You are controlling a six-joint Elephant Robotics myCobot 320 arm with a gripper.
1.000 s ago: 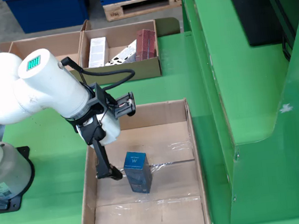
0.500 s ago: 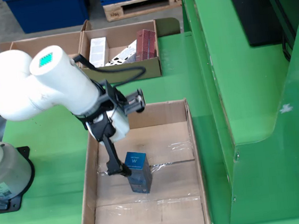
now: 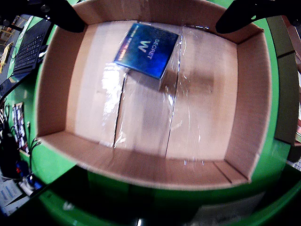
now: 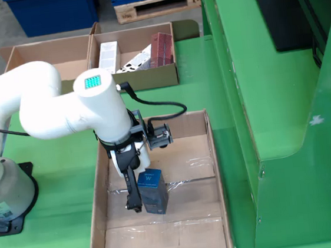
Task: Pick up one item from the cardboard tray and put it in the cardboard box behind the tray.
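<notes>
In the wrist view a blue box marked "W SECRET" [image 3: 146, 49] lies inside the large cardboard box [image 3: 51, 84], near its far wall, on the taped floor. My gripper [image 3: 150, 19] is open. Its two dark fingers [image 3: 61, 16] stand wide apart at the top corners, clear of the blue box. In the fixed view the gripper [image 4: 141, 204] is lowered into the cardboard box [image 4: 215, 172]. One finger [image 4: 131, 195] is just left of the blue box [image 4: 153, 190], which stands on the floor. The cardboard tray [image 4: 149, 78] at the back holds a white carton [image 4: 108, 56] and a red one [image 4: 161, 47].
An empty cardboard tray [image 4: 45, 53] sits left of the filled one. The arm's base [image 4: 3, 188] stands at the left on the green table [image 4: 51, 165]. A tall green frame [image 4: 283, 117] rises at the right. A keyboard [image 3: 28, 47] lies left of the box.
</notes>
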